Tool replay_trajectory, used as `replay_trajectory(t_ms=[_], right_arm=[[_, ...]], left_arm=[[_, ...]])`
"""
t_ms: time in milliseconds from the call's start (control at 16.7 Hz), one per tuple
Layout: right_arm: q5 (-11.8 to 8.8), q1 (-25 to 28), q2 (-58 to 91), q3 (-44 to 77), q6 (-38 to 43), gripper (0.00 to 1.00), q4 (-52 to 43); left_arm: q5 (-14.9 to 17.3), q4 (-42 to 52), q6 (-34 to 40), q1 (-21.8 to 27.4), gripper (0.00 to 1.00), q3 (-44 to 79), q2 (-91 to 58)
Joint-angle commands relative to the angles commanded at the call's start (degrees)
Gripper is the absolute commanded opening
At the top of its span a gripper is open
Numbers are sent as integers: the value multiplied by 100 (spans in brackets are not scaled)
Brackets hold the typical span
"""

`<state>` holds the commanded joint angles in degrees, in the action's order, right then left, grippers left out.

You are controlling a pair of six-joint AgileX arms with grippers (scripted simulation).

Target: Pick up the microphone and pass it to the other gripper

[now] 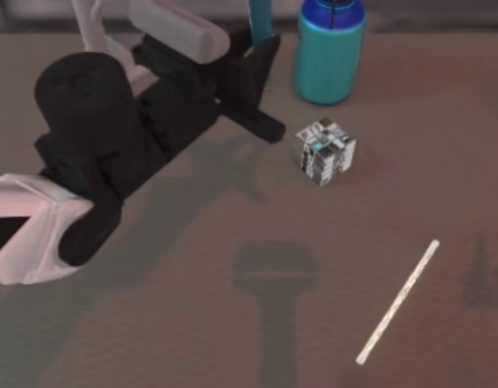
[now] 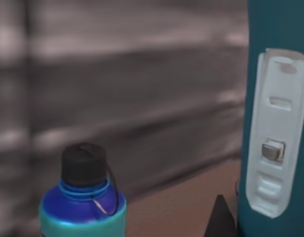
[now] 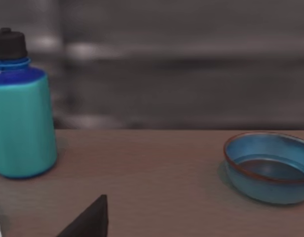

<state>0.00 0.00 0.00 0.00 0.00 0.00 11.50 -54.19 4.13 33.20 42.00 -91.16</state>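
The microphone (image 2: 275, 123) shows a teal handle with a white switch strip, close up in the left wrist view. In the top view only a piece of its teal handle (image 1: 261, 20) rises at the back edge; its head is out of view. My left gripper (image 1: 261, 61), on the arm with pinkish-white shells, is shut on that handle, held above the back of the table, left of the bottle. One black fingertip (image 2: 221, 219) lies against the handle. The other gripper, my right gripper (image 3: 93, 219), appears only in its own wrist view as a black tip low over the table.
A big teal bottle (image 1: 329, 52) with a blue neck stands at the back, right of the microphone. A mirrored cube (image 1: 324, 150) sits in front of it. A thin white speckled stick (image 1: 398, 301) lies at the front right. A blue bowl (image 3: 268, 165) rests on the table.
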Motion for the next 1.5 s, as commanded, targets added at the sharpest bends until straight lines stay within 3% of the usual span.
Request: replay_trajectory(t_ms=[180, 900, 1140, 1500], right_arm=[[0, 0, 0, 0, 0, 100, 0], [-32, 43, 72, 63, -5, 100, 38], [-341, 461, 929, 703, -52, 100, 425], [-1103, 1496, 3647, 2220, -177, 100, 1307]], left_arm=[[-271, -122, 76, 271, 0, -107, 101], [-271, -122, 76, 271, 0, -107, 101], [-271, -122, 76, 271, 0, -107, 101], [-271, -122, 76, 271, 0, -107, 101]])
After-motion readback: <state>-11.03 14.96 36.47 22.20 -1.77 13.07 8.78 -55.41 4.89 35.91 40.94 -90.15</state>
